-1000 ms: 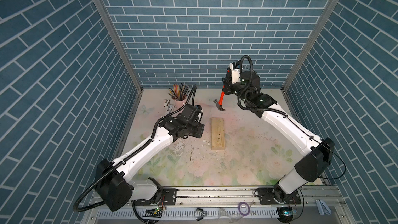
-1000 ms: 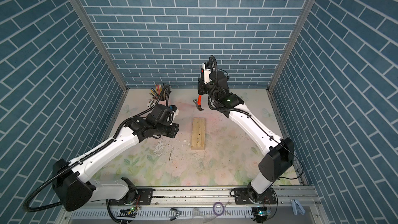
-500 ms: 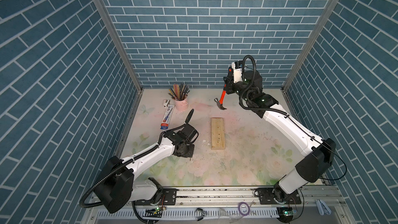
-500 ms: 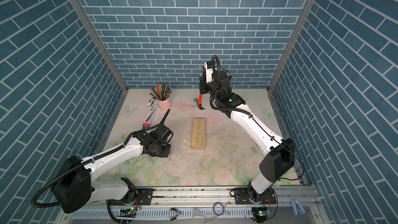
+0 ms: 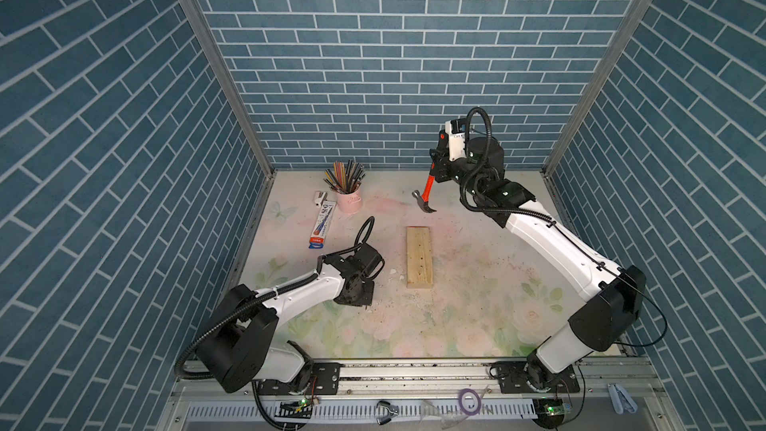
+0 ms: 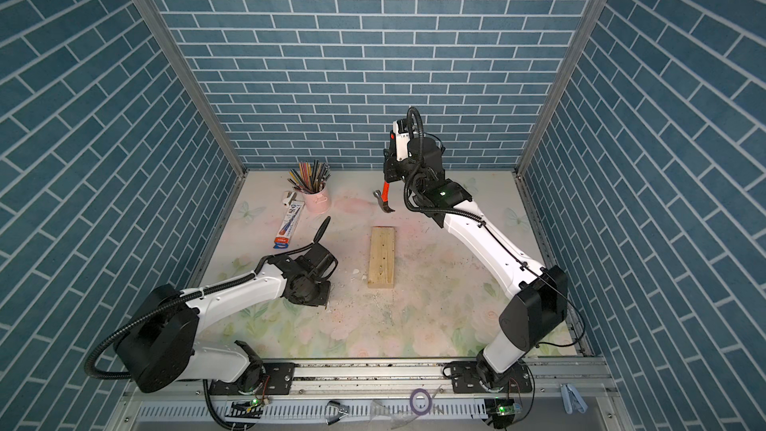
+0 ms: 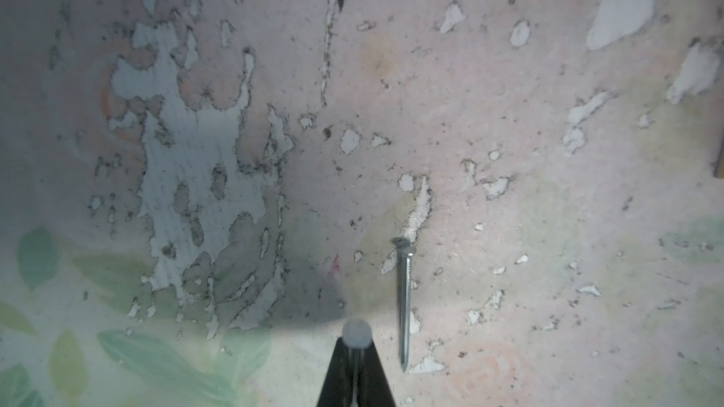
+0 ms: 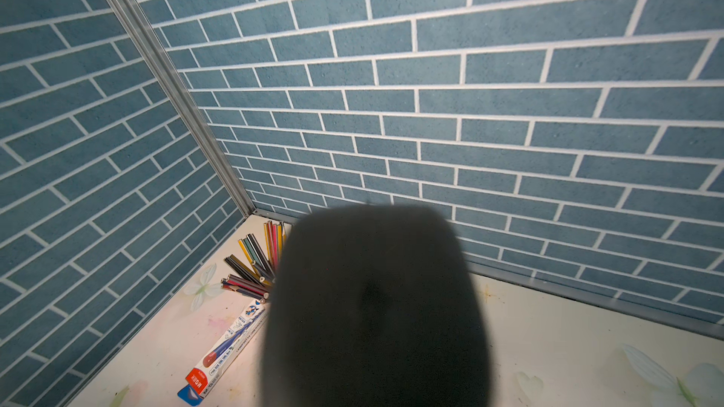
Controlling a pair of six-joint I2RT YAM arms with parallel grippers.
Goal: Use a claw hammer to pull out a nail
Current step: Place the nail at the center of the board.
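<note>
The right claw (image 5: pixel 438 162) is gripping the claw hammer (image 5: pixel 428 187) by its black handle, jaws clamped tight, and is holding it up off the bench (image 5: pixel 476 308); the orange shaft is slanting down below that claw with the grey steel head hanging lowest, clear of the surface. The left claw (image 7: pixel 355 350) is hovering low over the bench, its jaws pinching together on what looks like a nail (image 7: pixel 356 333), the round head poking out past the tips. A loose nail (image 7: pixel 403 303) is lying flat just beside that claw. A wooden block (image 5: pixel 419 257) is lying between the two claws, touching neither. A pink pencil cup (image 5: pixel 349 201) is standing well apart from both claws
</note>
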